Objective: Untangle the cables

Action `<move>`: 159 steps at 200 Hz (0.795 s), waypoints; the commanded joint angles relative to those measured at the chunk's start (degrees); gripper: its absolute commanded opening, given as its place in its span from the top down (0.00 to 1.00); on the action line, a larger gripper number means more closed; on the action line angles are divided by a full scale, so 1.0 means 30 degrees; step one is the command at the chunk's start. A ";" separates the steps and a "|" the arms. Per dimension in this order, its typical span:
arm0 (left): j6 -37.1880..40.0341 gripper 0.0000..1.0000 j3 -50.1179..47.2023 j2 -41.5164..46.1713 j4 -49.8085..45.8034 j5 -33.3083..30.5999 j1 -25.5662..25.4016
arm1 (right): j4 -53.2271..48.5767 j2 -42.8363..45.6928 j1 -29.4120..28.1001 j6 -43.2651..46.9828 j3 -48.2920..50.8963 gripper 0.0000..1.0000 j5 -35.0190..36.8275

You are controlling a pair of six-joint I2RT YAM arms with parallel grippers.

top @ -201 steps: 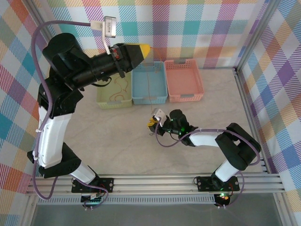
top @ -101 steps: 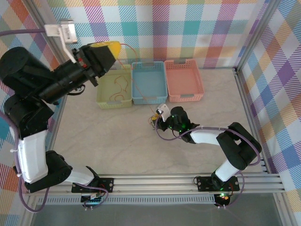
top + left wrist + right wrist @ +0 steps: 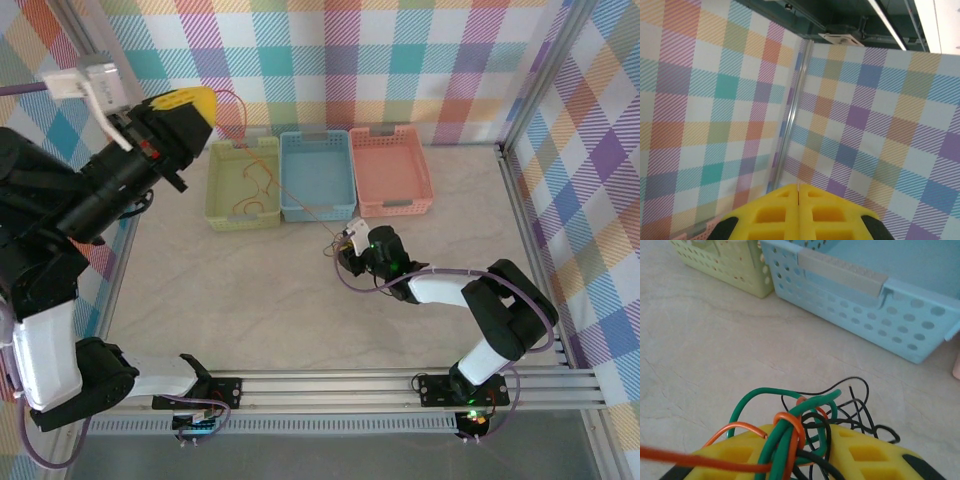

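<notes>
A pale, marbled table (image 3: 230, 290) is seen from above, enclosed by checked walls. The left arm (image 3: 60, 200) is raised high over the far-left part of the scene, while the right arm (image 3: 480, 300) is laid low across the table, reaching toward the middle. Three baskets are lined up side by side along the far wall: a green basket (image 3: 243, 224) on the left, a blue basket (image 3: 320, 170) in the middle and a pink basket (image 3: 390, 165) on the right. Orange loops can be made out within the outline of the green basket. The left gripper (image 3: 205, 98) is held up in the air, just left of the green basket, and its yellow fingers (image 3: 765, 215) are pressed together along a closed seam. A thin orange wire (image 3: 240, 115) is seen arching out from its tip and running down across the green and blue baskets to the right gripper (image 3: 348, 243), so this wire appears to be pinched there. The right gripper is placed low over the table, just near the blue basket. The cables (image 3: 790, 425), a knot of green, orange and black strands, are clamped between its partly closed yellow fingers (image 3: 865, 455), with thin black loops spilling out onto the table beyond the fingertips.
</notes>
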State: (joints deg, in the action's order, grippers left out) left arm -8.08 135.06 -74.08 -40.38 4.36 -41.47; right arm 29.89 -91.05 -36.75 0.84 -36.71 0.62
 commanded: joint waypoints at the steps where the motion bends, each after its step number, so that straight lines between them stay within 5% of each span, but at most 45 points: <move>1: -0.0220 1.00 -0.1428 0.0296 0.0317 -0.0507 0.0151 | 0.0632 0.0810 0.0151 -0.0076 0.0791 0.70 -0.0900; 26: -0.1057 1.00 -0.4698 0.1589 -0.0727 -0.3995 0.0144 | -0.0096 0.1491 0.0146 0.0732 0.0911 0.72 -0.2620; 71: -0.2261 1.00 -1.5588 0.6040 -0.0456 -1.2333 0.0717 | -0.2574 0.3142 0.0151 0.2595 0.1280 0.74 -0.2314; 116: -0.5811 0.94 -2.2806 0.6526 -0.1666 -0.9252 0.3577 | -0.2976 0.2008 0.0151 0.2517 0.0621 0.76 -0.2939; 159: -0.6756 0.49 -2.5838 0.5326 -0.1891 -0.7293 0.5205 | -0.3469 0.1598 0.0210 0.2403 0.0341 0.76 -0.2610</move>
State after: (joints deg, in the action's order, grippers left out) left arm -24.95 59.83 -58.43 -45.23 -21.12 -27.75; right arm 21.08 -85.12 -36.40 6.94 -33.80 -6.50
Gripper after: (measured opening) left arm 0.404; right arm 0.241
